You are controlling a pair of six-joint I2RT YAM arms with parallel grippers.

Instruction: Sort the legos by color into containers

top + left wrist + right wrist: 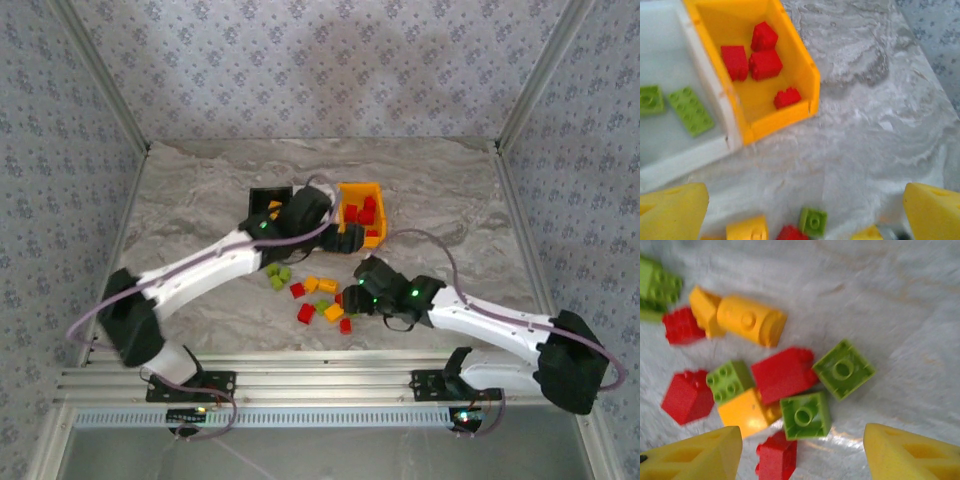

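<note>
Loose legos (318, 298) in red, lime green and orange-yellow lie in a cluster on the marble table. The orange bin (790, 112) holds several red bricks (765, 64). Beside it, the white bin (715, 150) holds two green bricks (690, 110). The black bin (265, 195) stands left of my left wrist. My left gripper (805, 215) hovers open and empty near the orange bin's front corner. My right gripper (802, 450) is open low over the cluster, with a green brick (805, 416) and a red brick (776, 457) lying between its fingertips (700, 455), untouched.
Patterned walls close in the table on three sides. A metal rail (320, 385) runs along the near edge by the arm bases. Bare marble (450, 190) stretches right of the orange bin and behind the bins.
</note>
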